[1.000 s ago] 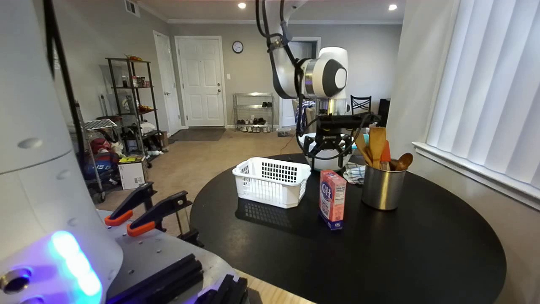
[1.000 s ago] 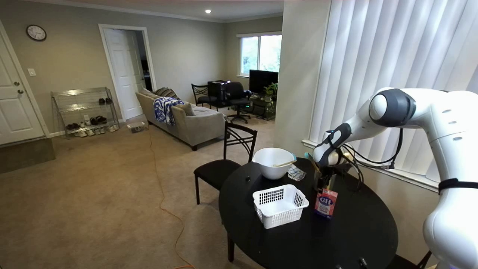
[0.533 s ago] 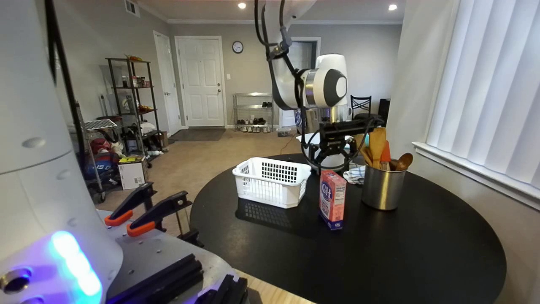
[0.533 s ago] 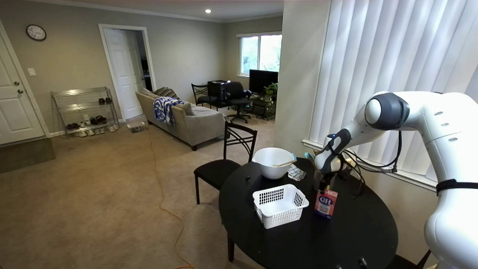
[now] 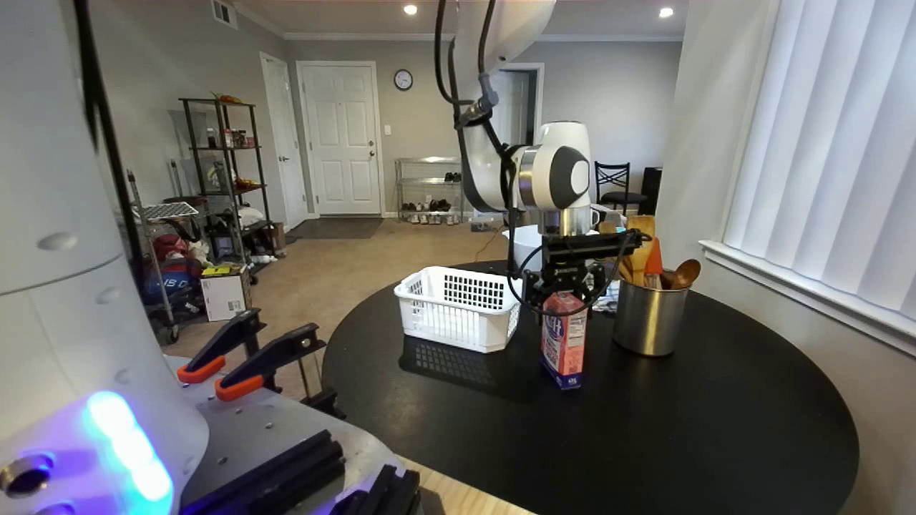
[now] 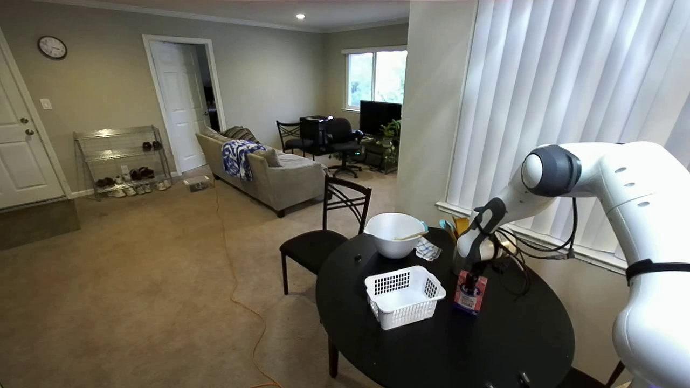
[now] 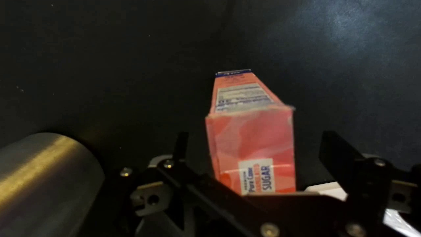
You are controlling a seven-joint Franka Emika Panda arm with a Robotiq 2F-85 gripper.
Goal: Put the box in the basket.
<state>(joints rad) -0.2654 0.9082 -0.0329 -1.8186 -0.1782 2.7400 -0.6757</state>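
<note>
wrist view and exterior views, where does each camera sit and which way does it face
An exterior view: beside the robot's base, facing across the table toward a white door; the base fills the left, the arm hangs from above.
An exterior view: to the arm's side, facing down over the table toward the sofa; the arm enters from the right.
Wrist view: on the arm, facing down at the box; fingers at the bottom, spread either side of it.
Both exterior views share the table, box, basket, bowl and clock.

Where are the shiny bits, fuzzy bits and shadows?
Wrist view: gold glare on the metal utensil cup, a pale shine on the black table, blurry side print on the sugar box; in an exterior view, a holey shadow by the white plastic basket.
</note>
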